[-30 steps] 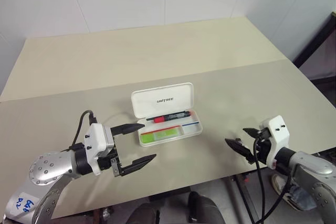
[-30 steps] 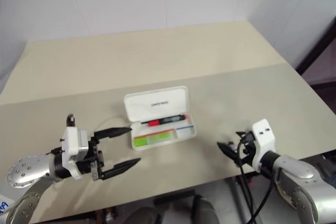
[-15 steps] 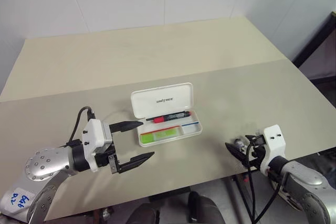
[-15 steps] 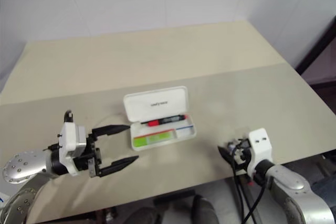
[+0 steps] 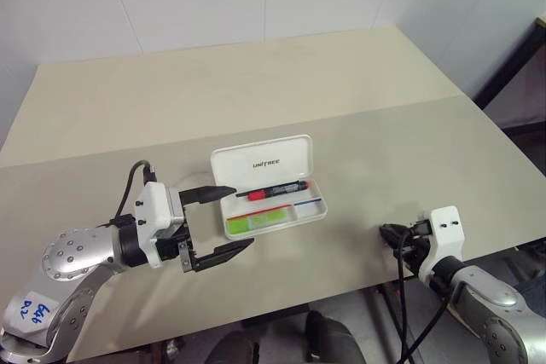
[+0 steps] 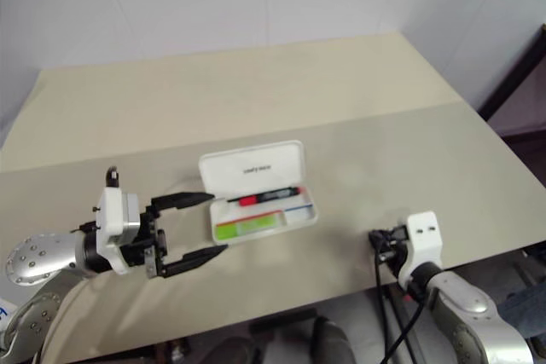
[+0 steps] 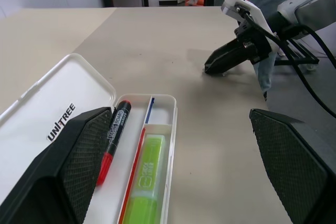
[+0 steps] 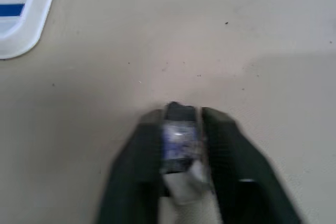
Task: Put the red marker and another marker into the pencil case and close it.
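Case: white hard plastic, rounded corners, lid up; red marker and chunky green highlighter lie lengthwise inside; left gripper spread wide beside it; right gripper pinched on small grey stub

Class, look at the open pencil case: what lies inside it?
Inside the pencil case lie the red marker and the green highlighter. Whatever lies beneath them is covered.

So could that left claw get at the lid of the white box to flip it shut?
Probably yes. The left gripper hangs open just beside the pencil case, and its lid stands raised with nothing between them. Both markers already lie inside, below the rim.
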You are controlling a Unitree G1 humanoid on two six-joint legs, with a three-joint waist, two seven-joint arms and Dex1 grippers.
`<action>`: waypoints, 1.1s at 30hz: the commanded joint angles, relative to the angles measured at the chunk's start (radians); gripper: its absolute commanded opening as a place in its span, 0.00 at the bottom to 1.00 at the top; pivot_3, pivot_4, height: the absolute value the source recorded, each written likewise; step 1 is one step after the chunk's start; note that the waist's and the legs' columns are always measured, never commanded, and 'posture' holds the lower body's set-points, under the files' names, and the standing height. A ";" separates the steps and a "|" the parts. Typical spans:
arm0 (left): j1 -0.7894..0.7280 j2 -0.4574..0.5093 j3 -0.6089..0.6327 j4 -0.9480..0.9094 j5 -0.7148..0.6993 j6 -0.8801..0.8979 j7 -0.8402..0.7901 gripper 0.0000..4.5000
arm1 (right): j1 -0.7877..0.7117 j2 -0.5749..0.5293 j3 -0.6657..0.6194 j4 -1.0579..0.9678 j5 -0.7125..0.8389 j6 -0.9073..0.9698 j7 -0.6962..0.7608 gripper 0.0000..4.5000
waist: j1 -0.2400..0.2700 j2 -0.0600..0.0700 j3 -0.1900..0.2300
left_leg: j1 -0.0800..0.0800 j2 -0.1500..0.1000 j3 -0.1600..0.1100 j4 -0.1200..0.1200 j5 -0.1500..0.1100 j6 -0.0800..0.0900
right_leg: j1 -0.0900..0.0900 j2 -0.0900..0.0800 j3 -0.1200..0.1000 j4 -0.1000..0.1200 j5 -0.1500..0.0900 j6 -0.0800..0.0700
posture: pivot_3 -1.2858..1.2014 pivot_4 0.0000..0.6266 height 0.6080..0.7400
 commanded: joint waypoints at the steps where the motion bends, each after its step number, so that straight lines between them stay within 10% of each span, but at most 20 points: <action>1: -0.026 0.004 -0.009 0.009 -0.005 -0.010 -0.008 1.00 | 0.000 -0.008 -0.008 -0.013 -0.020 -0.032 -0.003 0.08 | 0.000 0.000 0.000 | 0.001 0.000 0.001 -0.001 0.000 0.000 | 0.000 0.000 0.000 0.000 0.000 0.000 | 0.52 0.24 1.00; 9: -0.013 -0.015 -0.023 0.012 0.015 -0.035 0.003 1.00 | -0.058 -0.072 0.020 0.026 -0.041 -0.159 0.131 0.08 | -0.010 0.001 0.001 | 0.004 0.001 0.007 -0.003 0.000 0.000 | 0.000 0.000 0.000 0.000 0.000 0.000 | 0.52 0.24 1.00; 17: 0.078 -0.003 0.032 0.034 0.064 -0.100 -0.014 1.00 | -0.355 -0.264 0.206 0.340 -0.090 -0.518 0.626 0.08 | -0.029 -0.002 0.002 | 0.007 0.004 0.009 -0.003 0.000 0.000 | 0.004 0.000 -0.002 -0.004 0.000 0.000 | 0.52 0.24 1.00; 33: 0.102 -0.017 0.049 0.197 0.187 -0.290 -0.049 1.00 | -0.863 -0.124 0.480 0.970 -0.229 -0.992 1.131 0.08 | -0.029 0.000 0.004 | 0.004 0.006 0.008 -0.003 -0.001 0.001 | 0.000 0.000 -0.005 -0.002 0.000 0.000 | 0.52 0.24 1.00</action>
